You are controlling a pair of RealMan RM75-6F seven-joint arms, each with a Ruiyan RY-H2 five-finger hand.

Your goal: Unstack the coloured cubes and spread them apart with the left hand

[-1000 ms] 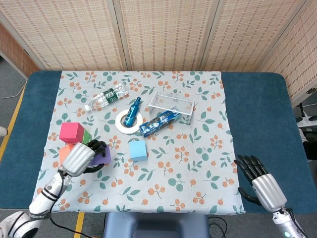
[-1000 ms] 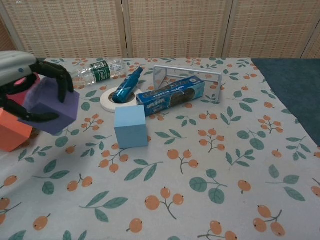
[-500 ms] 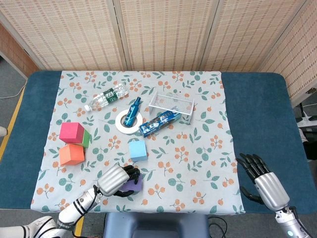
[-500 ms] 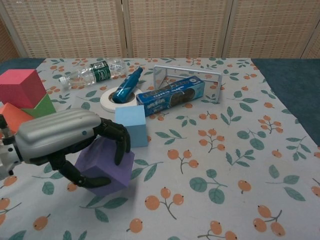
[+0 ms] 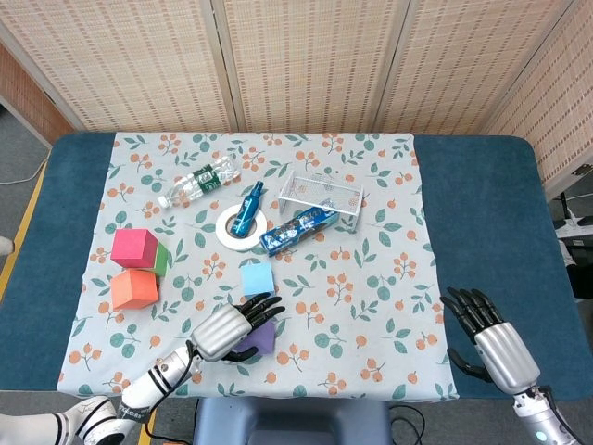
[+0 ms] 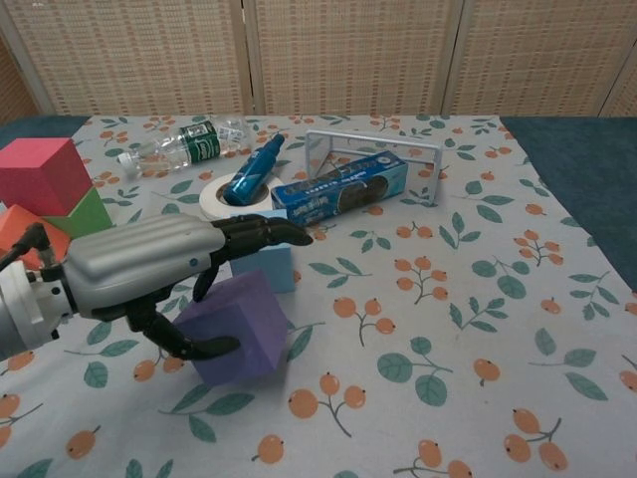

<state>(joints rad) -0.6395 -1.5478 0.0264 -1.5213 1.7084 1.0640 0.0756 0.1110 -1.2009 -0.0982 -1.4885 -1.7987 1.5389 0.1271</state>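
The purple cube (image 5: 266,337) (image 6: 245,335) sits on the floral cloth near the front edge. My left hand (image 5: 227,329) (image 6: 149,264) hovers over it with fingers stretched out flat above its top and the thumb by its front-left face, no grip showing. Just behind stands the light blue cube (image 5: 258,278) (image 6: 276,266), partly hidden by the fingers in the chest view. At the left, a pink cube (image 5: 135,247) (image 6: 40,174) rests on a green cube (image 5: 162,260) (image 6: 85,214), with an orange cube (image 5: 134,288) (image 6: 22,229) in front. My right hand (image 5: 491,338) lies open at the front right.
Behind the cubes lie a water bottle (image 5: 199,184) (image 6: 184,144), a tape roll (image 5: 243,229) (image 6: 212,199) with a blue tube (image 5: 248,209) (image 6: 254,169) across it, a blue cookie box (image 5: 298,230) (image 6: 343,189) and a wire rack (image 5: 322,192) (image 6: 373,149).
My left hand carried the purple cube from beside the stack at the left to the front middle, set it on the cloth, and its fingers have now straightened off the cube.
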